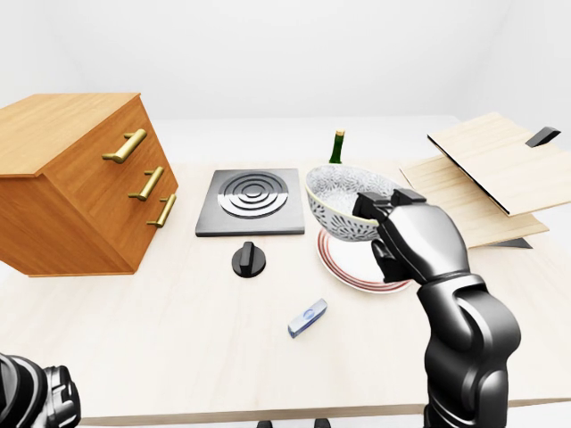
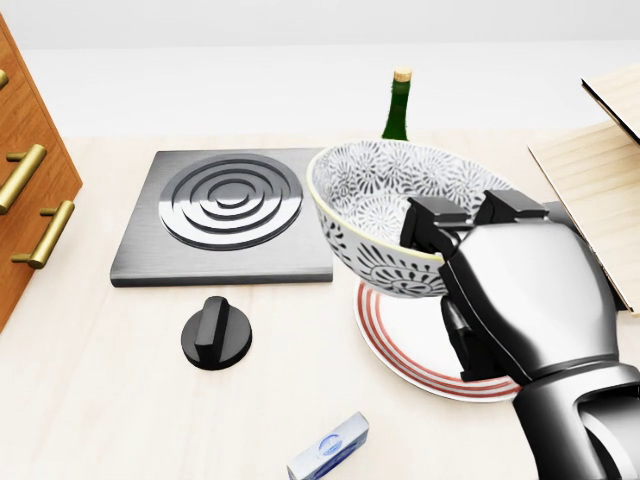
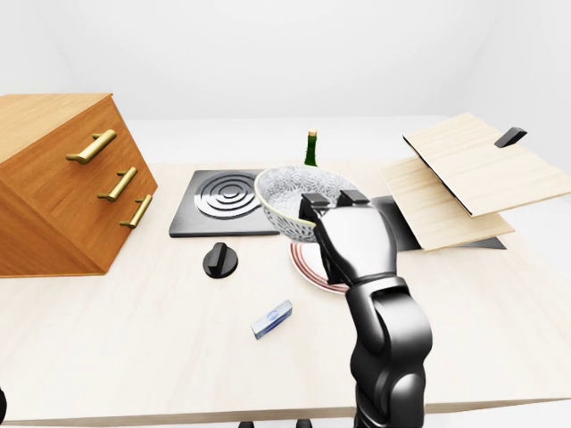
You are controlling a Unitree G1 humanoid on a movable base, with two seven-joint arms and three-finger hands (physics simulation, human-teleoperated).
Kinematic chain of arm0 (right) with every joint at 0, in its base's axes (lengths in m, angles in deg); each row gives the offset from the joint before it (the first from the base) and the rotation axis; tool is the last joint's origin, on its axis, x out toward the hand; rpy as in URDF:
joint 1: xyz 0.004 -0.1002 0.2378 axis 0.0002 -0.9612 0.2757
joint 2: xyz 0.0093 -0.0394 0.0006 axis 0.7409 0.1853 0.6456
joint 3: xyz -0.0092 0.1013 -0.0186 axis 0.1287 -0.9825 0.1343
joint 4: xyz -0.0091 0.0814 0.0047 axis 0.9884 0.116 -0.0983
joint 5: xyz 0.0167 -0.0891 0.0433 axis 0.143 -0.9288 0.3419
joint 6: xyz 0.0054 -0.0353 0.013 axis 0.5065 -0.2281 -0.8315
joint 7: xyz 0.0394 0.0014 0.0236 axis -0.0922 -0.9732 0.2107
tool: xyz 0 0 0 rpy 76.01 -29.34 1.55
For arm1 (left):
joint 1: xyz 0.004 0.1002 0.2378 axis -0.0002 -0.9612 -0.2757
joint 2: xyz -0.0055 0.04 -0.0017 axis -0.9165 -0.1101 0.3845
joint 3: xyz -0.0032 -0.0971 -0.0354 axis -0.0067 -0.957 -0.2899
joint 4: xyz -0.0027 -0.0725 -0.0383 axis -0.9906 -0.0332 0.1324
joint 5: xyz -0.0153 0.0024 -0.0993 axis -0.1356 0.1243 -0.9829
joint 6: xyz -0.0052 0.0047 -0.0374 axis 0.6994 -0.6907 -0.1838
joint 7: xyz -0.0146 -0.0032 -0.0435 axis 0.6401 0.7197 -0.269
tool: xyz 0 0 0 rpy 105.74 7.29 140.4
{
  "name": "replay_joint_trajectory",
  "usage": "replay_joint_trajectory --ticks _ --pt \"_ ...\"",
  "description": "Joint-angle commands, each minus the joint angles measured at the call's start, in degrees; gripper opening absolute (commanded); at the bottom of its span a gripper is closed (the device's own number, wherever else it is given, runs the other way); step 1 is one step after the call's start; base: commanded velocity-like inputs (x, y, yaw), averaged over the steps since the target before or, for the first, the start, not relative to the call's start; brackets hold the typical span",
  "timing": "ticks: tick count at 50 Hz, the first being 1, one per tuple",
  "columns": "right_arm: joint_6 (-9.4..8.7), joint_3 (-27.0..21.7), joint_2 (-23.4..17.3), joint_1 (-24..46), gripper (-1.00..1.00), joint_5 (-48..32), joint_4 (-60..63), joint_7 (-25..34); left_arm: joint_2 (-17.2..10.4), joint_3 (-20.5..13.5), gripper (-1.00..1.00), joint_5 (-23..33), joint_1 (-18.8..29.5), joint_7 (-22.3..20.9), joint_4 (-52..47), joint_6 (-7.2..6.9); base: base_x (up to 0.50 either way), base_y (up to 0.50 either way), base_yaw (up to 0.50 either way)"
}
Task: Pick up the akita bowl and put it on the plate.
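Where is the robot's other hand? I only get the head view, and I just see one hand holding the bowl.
Observer: The left hand is low in the bottom left corner of the left-eye view, far from the akita bowl.
Operator: What's the brown thing with gold bars on my left?
Observer: A wooden drawer cabinet with three gold handles. It looks tilted on the table.
Operator: And the wood on my right?
Observer: Two pale boards, one lying over the other, with a small black piece at the upper one's top edge.
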State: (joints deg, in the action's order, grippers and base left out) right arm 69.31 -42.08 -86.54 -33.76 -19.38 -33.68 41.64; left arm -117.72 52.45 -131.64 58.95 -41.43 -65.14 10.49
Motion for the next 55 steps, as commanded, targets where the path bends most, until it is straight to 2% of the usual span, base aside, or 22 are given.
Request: replay_joint_trajectory --ticks 1,8,12,24,26,29,32,34,37,41,45,50,55 --pt "0.00 -2.56 -1.15 -1.60 -1.00 1.65 3.31 -0.01 -0.32 -0.11 1.00 -0.52 0.00 0.00 -0.10 0.00 0.00 0.00 0.00" --pt "0.00 -4.85 -2.25 -4.76 -0.99 4.60 4.58 -0.01 0.03 -0.28 1.00 0.03 -0.63 0.00 -0.17 0.00 0.00 0.00 0.00" --pt "0.00 -6.54 -3.05 -8.95 -1.00 5.49 2.23 -0.01 -0.65 -0.16 1.00 -1.02 0.07 0.00 -0.09 0.00 0.00 0.00 0.00" --pt "0.00 -8.13 -3.86 -8.86 -0.99 4.20 -2.16 -0.01 -0.53 -0.11 1.00 -0.51 -0.21 0.00 0.04 0.00 0.00 0.00 0.00" --pt "0.92 -7.97 -4.19 -8.67 -0.99 3.57 -4.15 -0.86 -0.39 -0.14 1.00 -0.43 -0.25 0.00 0.02 0.00 0.00 0.00 0.00" --pt "1.05 -7.81 -3.91 -8.82 -0.99 3.24 -4.63 -1.28 -0.24 -0.14 1.00 -0.30 -0.30 0.00 0.02 0.00 0.00 0.00 0.00" --pt "1.67 -6.88 -3.37 -9.55 -0.99 2.90 -7.32 -4.34 -0.64 -0.21 1.00 -0.79 0.14 0.00 -0.12 0.00 0.00 0.00 0.00" --pt "1.55 -6.67 -3.21 -8.95 -0.99 3.66 -7.96 -4.89 -0.34 -0.16 1.00 -0.27 -0.22 0.00 -0.16 0.00 0.00 0.00 0.00" --pt "0.00 -6.35 -3.29 -6.94 -0.99 3.68 -7.99 -3.44 -0.28 -0.10 1.00 -0.27 -0.21 0.00 -0.08 0.00 0.00 0.00 0.00" --pt "0.00 -5.85 -3.51 -5.51 -0.99 3.53 -9.33 -4.18 -0.13 -0.10 1.00 -0.20 -0.29 0.00 0.00 0.00 0.00 0.00 0.00" --pt "0.00 -5.05 -3.10 -5.47 -0.99 4.05 -11.91 -7.64 -0.37 -0.25 1.00 -1.13 -0.02 0.00 0.01 0.00 0.00 0.00 0.00" --pt "0.00 -6.73 -4.64 -4.67 -0.99 5.89 -15.67 -11.91 -0.45 -0.33 1.00 -1.10 -0.35 0.00 -0.09 0.00 0.00 0.00 0.00" --pt "0.00 -8.51 -6.36 -0.77 -1.00 6.67 -15.06 -11.86 -0.89 -0.25 1.00 -1.85 0.04 0.00 0.01 0.00 0.00 0.00 0.00"
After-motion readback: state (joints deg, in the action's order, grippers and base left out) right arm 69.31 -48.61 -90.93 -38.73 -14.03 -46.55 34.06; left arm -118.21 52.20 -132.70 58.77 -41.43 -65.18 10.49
